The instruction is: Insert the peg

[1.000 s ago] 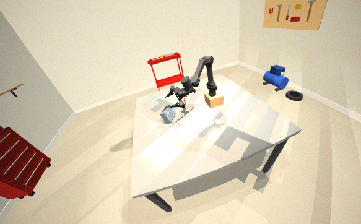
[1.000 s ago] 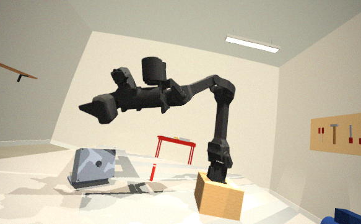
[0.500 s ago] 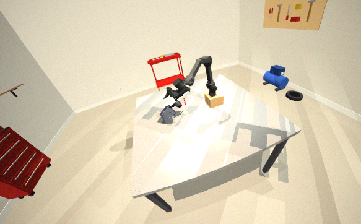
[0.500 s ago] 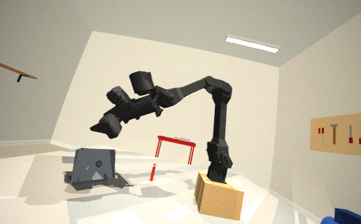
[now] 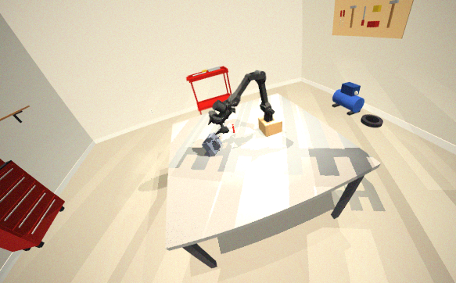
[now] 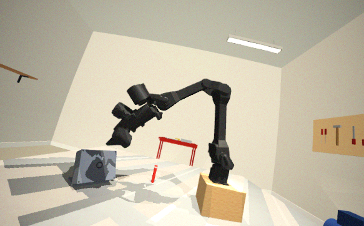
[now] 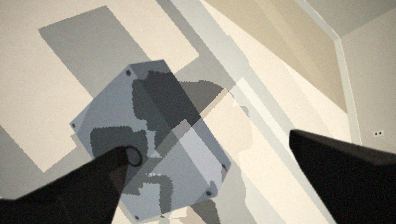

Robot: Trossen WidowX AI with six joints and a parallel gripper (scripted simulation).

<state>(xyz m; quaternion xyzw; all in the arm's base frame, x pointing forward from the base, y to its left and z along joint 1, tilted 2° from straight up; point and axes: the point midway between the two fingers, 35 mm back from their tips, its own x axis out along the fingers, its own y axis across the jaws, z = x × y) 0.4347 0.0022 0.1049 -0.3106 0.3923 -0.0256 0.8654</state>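
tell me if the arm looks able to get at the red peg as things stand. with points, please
Probably yes: the peg point(image 5: 233, 128) point(image 6: 154, 174) stands upright, apart from the panel point(image 5: 212, 145) point(image 6: 95, 166) point(image 7: 165, 145), with nothing seen over it, and the open fingers hold nothing. The arm point(image 5: 263, 94) point(image 6: 220, 120) would likely have to swing back from above the panel first.

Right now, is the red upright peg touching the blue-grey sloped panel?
Apart. The exterior view shows bare tabletop between the red upright peg and the blue-grey sloped panel.
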